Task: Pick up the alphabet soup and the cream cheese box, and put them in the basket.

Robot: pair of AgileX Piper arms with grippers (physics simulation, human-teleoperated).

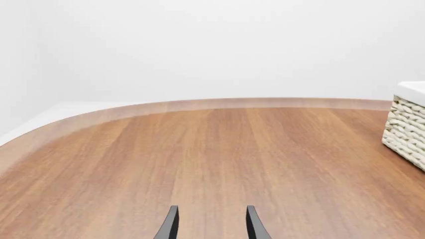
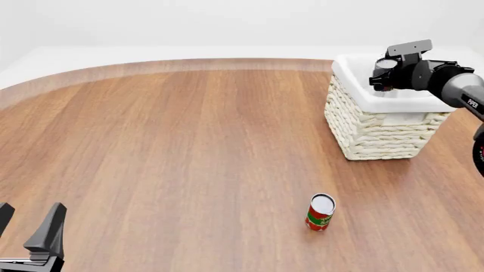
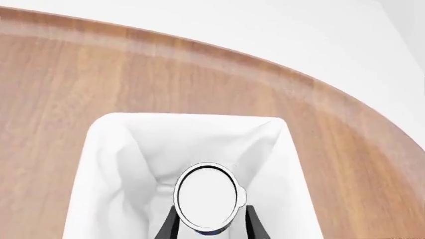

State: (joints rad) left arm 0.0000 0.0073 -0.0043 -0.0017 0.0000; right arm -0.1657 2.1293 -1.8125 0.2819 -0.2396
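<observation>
right gripper [image 3: 209, 226] hung straight over the basket [image 2: 378, 139], fingers pinched on the alphabet soup [image 3: 206, 199], can upright and pointed down into the liner.

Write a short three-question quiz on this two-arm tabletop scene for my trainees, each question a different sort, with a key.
1. True or false: the red and green can lies on its side.
2. The right end effector holds the alphabet soup over: A) bare table B) the basket C) the red and green can.
3. Fill in: the left end effector holds ____.

Key: 1 false, it stands upright; 2 B; 3 nothing, its fingers are apart.
</observation>
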